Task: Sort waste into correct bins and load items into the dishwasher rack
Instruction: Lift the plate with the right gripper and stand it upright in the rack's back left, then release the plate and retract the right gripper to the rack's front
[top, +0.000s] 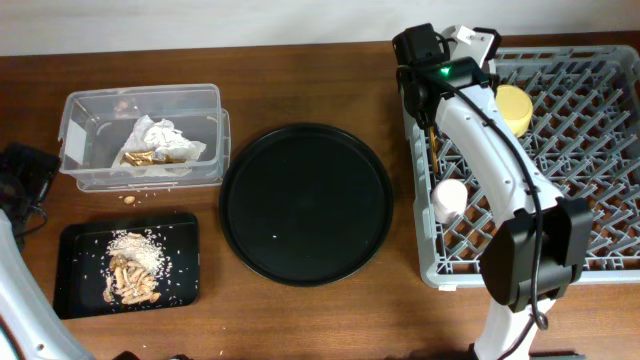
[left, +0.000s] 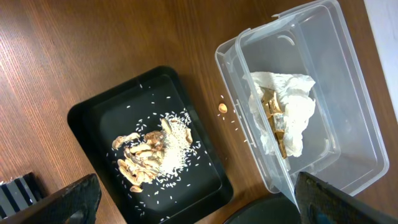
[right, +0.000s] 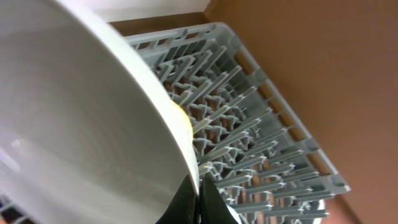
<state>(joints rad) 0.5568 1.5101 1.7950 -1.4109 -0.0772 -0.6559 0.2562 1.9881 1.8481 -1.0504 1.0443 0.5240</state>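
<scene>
plate (right: 81, 124): one, gripped in right claw (right: 198, 198) | left claw (left: 199, 205) wide | cup (top: 450, 198): one | bowl (top: 513, 108): one

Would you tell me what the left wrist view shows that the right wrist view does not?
Only left wrist: the open left gripper above the black tray of food scraps, and the tub holding the napkin. Only right wrist: the right gripper shut on the plate rim, the rack beyond, a yellow bowl peeking past the plate's edge. Both: the wooden table.
</scene>
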